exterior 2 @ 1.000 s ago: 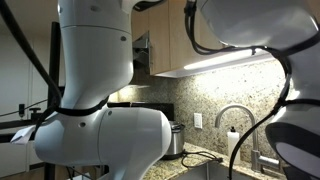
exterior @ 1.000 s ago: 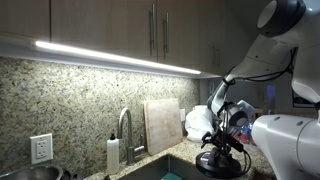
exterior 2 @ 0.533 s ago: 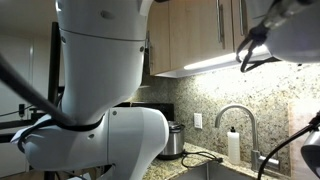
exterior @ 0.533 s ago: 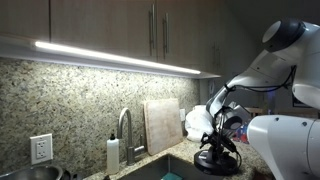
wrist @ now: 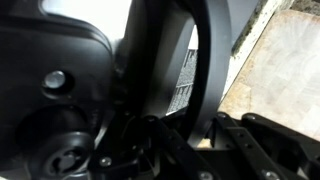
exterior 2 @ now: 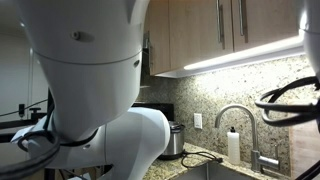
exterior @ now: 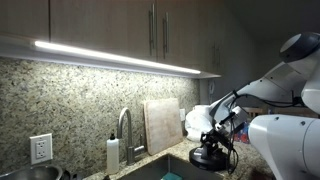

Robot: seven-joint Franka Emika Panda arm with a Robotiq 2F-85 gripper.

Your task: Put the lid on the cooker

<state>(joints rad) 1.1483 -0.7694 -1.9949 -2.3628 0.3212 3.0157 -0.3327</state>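
Lid (exterior: 207,158) is the dark round shape low and right of centre in an exterior view, directly under the gripper (exterior: 215,142) and touching it or nearly so. The jaws are closed at the knob, and the wrist view shows the dark lid close up. Cooker (exterior: 30,173) sits well apart at the lower left edge, below the wall outlet (exterior: 40,148) and past the faucet (exterior: 125,128). Judging by that, your carry runs leftward across the frame. In an exterior view the cooker (exterior 2: 175,140) shows plainly at centre, but lid and gripper don't appear.
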